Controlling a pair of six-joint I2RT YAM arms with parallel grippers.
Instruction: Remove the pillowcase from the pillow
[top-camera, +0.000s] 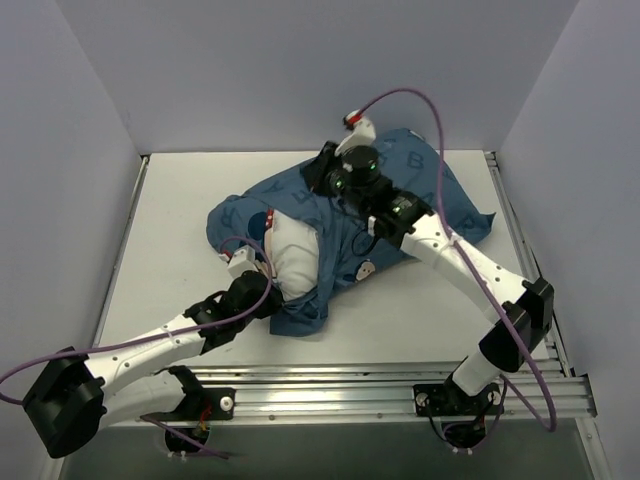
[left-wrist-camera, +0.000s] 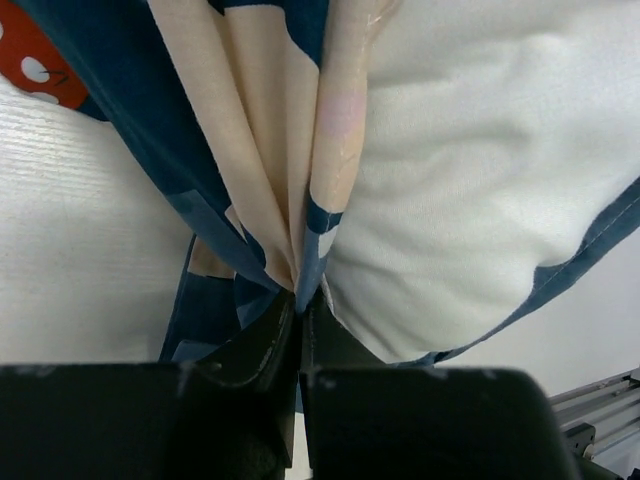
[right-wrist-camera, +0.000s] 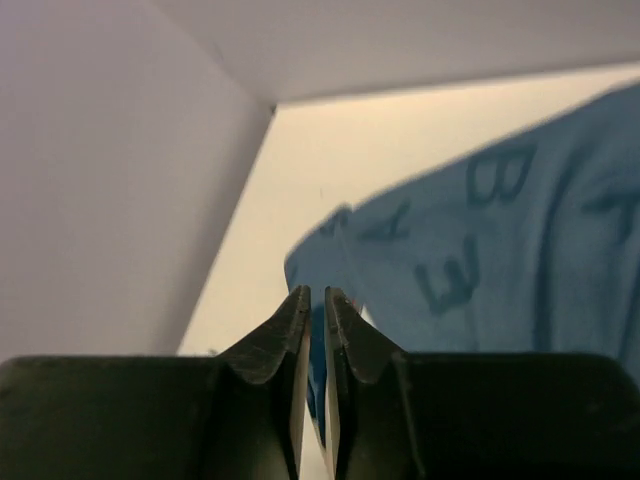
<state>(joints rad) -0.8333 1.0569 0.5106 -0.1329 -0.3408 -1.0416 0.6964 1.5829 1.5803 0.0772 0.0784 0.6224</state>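
Stage: partly done. The white pillow (top-camera: 296, 258) is bared at mid-table but judged not yet freed from the pillowcase (top-camera: 445, 200). The 2 claws are closed: left gripper (left-wrist-camera: 298, 296) on gathered folds, right gripper (right-wrist-camera: 316, 296) on nothing.

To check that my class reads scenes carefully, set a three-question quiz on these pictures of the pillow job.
1. True or false: the pillow is fully out of the pillowcase.
2. What do the left fingers pinch? A pillowcase; B cable; C nothing.
3. Fill in: the cloth beyond the right fingers is ___ in colour.
Key: 1 false; 2 A; 3 blue.
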